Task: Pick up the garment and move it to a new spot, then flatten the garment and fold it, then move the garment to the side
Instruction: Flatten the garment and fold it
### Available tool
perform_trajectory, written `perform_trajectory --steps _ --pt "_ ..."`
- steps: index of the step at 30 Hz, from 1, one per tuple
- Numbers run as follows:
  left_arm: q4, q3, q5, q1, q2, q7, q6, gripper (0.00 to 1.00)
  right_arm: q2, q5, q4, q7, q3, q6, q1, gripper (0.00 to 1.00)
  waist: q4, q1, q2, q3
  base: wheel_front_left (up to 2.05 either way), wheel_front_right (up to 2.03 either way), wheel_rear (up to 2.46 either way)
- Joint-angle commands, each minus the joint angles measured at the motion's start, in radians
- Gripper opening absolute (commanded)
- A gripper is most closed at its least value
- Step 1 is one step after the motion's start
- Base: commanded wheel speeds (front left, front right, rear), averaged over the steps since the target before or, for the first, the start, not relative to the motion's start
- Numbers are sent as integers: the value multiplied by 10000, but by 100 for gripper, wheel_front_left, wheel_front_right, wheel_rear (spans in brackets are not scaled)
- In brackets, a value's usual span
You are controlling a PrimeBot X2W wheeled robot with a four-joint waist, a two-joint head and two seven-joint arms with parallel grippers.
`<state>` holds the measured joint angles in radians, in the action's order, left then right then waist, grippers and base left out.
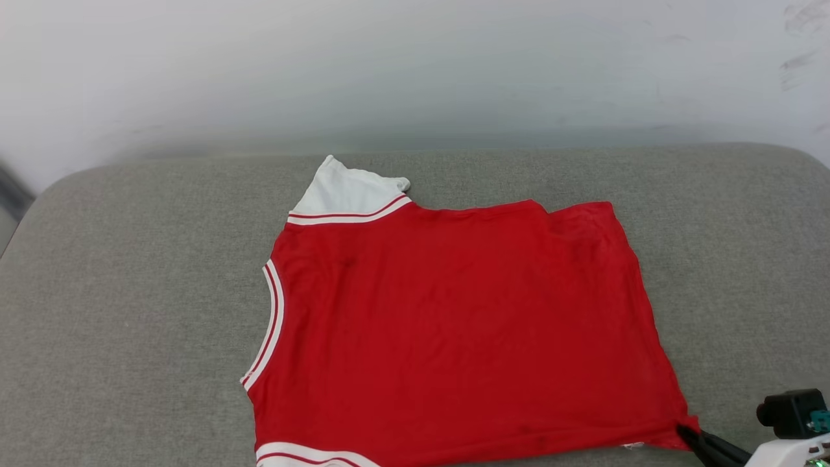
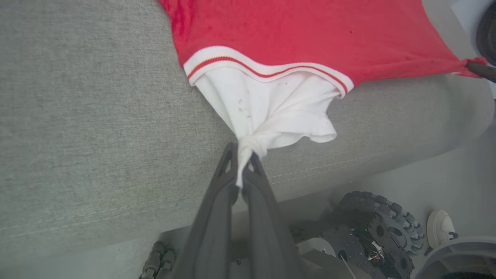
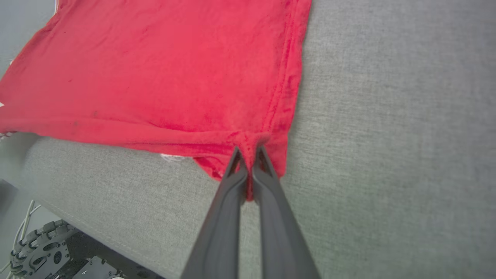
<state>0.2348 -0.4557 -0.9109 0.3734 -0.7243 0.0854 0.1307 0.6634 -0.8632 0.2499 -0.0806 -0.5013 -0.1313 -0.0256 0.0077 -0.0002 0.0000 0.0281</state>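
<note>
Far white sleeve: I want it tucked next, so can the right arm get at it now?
Probably not yet: its fingers are shut on the garment's near red corner; the sleeve lies uncovered diagonally opposite.

grey cushion (image 1: 130, 292), red garment (image 1: 454, 324) spread flat

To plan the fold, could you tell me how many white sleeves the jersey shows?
2 on the jersey: the far sleeve lies on the cushion; the near sleeve is pinched by the left end effector.

red garment (image 1: 454, 324) w/ white sleeves, red-white striped trim; grey cushion (image 1: 130, 292); dark gripper fingers (image 3: 232, 201).
</note>
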Motion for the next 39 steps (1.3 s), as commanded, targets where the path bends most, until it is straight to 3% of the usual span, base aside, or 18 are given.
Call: perform_trajectory --steps 1,17,23,39 --pt "78 83 8 67 -118 -101 -50 0 -10 -14 -184 -51 314 11 297 0 6 2 0 29 0 0 0" --pt "-76 1045 423 -2553 -193 -822 -598 0 -1007 -90 -1851 -1310 2134 9 -349 0 -174 2 0 981 0 0 0" --pt "-640 859 770 -3773 -180 -545 -830 0 -1310 355 -1567 -1835 2226 9 -1159 0 -269 2 0 1520 0 0 0" --pt "-3071 213 1411 -6507 585 -266 -1448 0 -2058 1572 -72 -2549 2130 8 -3229 0 -253 2 0 2836 0 0 0"
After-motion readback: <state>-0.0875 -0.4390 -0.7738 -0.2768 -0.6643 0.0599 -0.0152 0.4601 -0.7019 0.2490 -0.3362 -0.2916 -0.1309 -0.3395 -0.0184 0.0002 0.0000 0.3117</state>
